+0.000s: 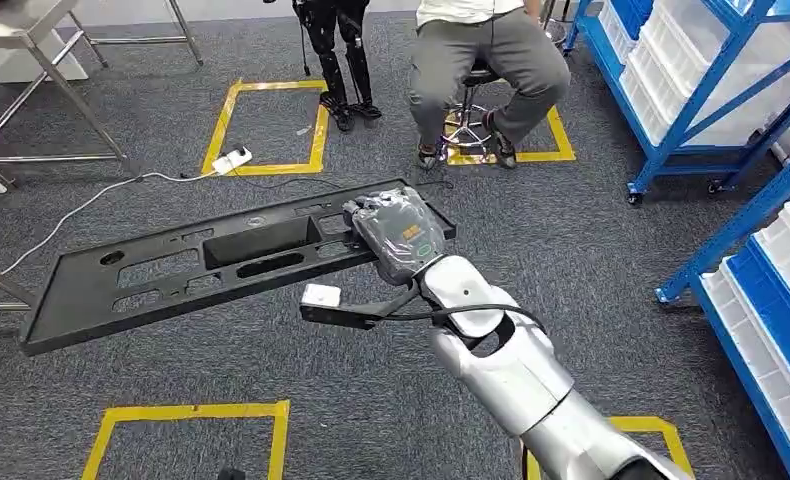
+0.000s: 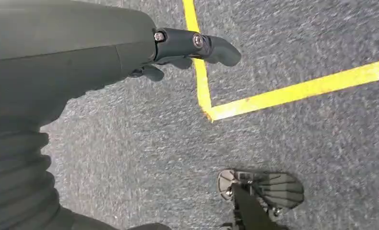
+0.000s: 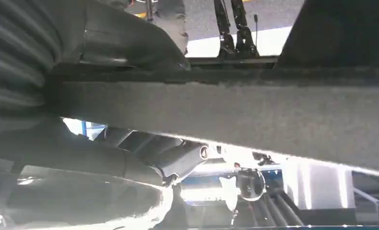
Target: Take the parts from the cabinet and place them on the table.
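Note:
A long black plastic panel [image 1: 201, 265] with several cut-outs hangs level above the grey carpet in the head view. My right hand [image 1: 396, 235] grips its right end from the near side, the silver arm coming in from the lower right. In the right wrist view the panel's edge [image 3: 235, 110] runs across the picture, with my right hand's fingers [image 3: 178, 160] curled on one side of it. My left hand [image 2: 187, 48] hangs over the carpet and holds nothing, its thumb sticking out.
A person sits on a stool [image 1: 486, 60] straight ahead, beside another robot's black legs [image 1: 341, 60]. Blue racks with white bins [image 1: 731, 90] line the right side. Metal table legs [image 1: 41, 70] stand far left. A power strip [image 1: 231, 158] with its cable and yellow tape squares [image 1: 271, 125] lie on the floor.

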`<state>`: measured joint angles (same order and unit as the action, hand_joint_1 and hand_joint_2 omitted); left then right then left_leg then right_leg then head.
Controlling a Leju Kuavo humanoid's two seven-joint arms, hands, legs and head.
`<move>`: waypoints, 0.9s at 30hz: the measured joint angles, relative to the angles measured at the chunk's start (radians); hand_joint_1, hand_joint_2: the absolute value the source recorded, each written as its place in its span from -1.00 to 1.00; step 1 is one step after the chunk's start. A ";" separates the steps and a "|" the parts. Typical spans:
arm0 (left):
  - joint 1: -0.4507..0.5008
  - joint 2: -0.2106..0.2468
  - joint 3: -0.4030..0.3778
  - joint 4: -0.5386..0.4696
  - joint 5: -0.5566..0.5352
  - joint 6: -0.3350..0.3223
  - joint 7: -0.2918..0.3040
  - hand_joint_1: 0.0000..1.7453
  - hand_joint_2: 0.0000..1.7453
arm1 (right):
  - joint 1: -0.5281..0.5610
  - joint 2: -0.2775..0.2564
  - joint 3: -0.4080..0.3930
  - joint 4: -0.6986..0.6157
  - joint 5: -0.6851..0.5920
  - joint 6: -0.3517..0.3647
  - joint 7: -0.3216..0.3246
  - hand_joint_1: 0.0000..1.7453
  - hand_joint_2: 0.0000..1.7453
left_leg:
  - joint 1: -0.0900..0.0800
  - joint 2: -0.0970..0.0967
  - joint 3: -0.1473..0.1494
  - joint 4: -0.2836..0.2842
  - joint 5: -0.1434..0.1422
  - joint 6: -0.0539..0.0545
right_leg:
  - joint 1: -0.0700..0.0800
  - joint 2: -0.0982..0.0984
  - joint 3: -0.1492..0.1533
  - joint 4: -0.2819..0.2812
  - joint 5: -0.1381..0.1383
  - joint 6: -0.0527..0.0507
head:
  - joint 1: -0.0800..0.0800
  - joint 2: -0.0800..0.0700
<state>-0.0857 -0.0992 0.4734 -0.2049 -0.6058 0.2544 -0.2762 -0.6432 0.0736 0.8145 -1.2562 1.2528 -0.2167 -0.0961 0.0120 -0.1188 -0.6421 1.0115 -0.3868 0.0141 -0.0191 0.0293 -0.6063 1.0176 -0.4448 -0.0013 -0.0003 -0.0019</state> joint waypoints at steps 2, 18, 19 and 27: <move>0.003 0.002 0.000 0.000 0.000 0.000 0.000 -1.00 1.00 | -0.001 0.005 0.000 0.000 0.001 0.000 0.000 1.00 1.00 | -0.001 0.048 -0.008 0.023 -0.015 -0.008 | -0.007 -0.012 0.005 -0.003 0.003 -0.010 | -0.001 0.000; -0.001 0.006 0.000 -0.004 -0.003 0.000 0.000 -1.00 1.00 | 0.001 0.011 -0.002 -0.005 0.003 0.001 0.001 1.00 1.00 | -0.023 0.142 0.061 -0.071 0.014 0.060 | 0.031 -0.076 0.025 0.007 -0.033 -0.023 | -0.013 0.000; -0.004 0.006 0.000 -0.004 -0.003 0.000 0.001 -1.00 1.00 | -0.002 0.010 -0.002 -0.006 0.003 0.001 0.000 1.00 1.00 | -0.020 0.134 0.062 -0.071 0.021 0.062 | 0.026 -0.049 -0.006 0.072 -0.061 -0.026 | -0.016 0.000; -0.003 0.001 0.000 -0.004 -0.008 0.000 0.006 -1.00 1.00 | 0.014 -0.011 -0.004 -0.006 0.009 0.001 0.001 1.00 1.00 | 0.007 0.030 0.037 -0.033 0.005 0.005 | -0.022 0.011 0.003 -0.010 0.001 0.046 | -0.005 0.000</move>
<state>-0.0882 -0.0984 0.4738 -0.2091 -0.6134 0.2544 -0.2701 -0.6289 0.0625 0.8103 -1.2619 1.2616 -0.2155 -0.0954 0.0188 -0.0890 -0.6049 0.9783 -0.3820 0.0187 -0.0411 0.0402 -0.6032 1.0080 -0.4435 0.0447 -0.0054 -0.0023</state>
